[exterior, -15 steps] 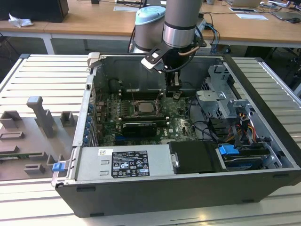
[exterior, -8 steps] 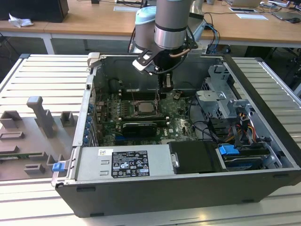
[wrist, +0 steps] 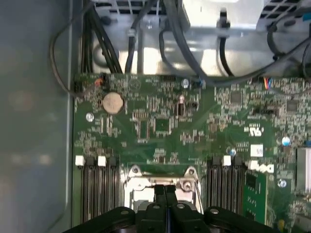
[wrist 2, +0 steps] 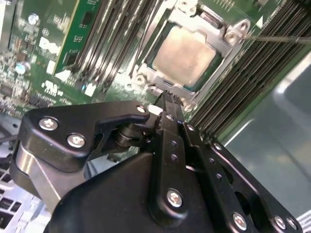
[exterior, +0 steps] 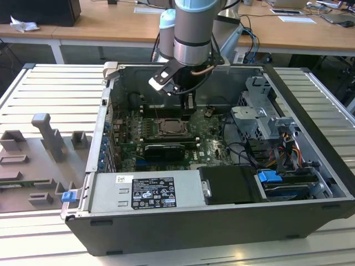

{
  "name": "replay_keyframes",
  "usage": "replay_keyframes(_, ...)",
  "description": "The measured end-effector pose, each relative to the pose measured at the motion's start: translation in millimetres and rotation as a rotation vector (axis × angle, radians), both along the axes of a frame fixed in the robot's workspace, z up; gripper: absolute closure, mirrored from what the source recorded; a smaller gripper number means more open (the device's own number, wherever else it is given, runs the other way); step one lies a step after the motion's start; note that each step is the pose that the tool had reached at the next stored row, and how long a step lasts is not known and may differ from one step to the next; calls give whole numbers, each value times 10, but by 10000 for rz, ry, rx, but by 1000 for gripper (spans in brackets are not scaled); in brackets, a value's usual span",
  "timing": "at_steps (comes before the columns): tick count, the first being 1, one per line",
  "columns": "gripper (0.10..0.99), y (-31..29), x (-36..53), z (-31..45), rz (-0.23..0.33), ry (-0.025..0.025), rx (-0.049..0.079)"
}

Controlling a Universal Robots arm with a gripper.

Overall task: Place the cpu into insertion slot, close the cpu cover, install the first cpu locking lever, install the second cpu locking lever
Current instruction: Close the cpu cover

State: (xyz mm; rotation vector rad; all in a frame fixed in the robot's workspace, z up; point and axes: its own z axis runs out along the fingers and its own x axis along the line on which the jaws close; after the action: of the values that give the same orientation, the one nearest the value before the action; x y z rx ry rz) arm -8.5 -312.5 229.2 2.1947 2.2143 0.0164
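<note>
The cpu (wrist 2: 184, 53), a pale silvery square, lies in the insertion slot (exterior: 169, 127) on the green motherboard. The cpu cover (wrist 2: 194, 19), a grey metal frame, lies flat around it, and the chip shows through its window. A thin metal rod (wrist 2: 277, 38) runs out from one corner of the frame over the memory slots. My gripper (wrist 2: 167, 97) is shut with nothing between its black fingers. Its tips hover just off one edge of the socket, a little above the board. In the first wrist view the gripper (wrist: 165, 190) points at the socket rim (wrist: 133, 182). The exterior view shows the gripper (exterior: 188, 108) behind the socket.
The open computer case (exterior: 310, 216) lies on a slatted table. Black memory slots (wrist: 97, 189) flank the socket on both sides. Cables (wrist: 146, 34) hang along the case wall past the board. A drive cage (exterior: 260, 119) fills the exterior view's right, and a power supply (exterior: 144, 191) sits in front.
</note>
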Motion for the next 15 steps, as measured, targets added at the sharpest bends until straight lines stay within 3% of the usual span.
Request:
replay_keyframes(3, 980, 0, -120, -42, 4, 0, 0)
replay_keyframes(8, 980, -1, -211, -135, 31, 0, 4)
replay_keyframes(15, 980, -4, -393, -190, 165, -1, 36)
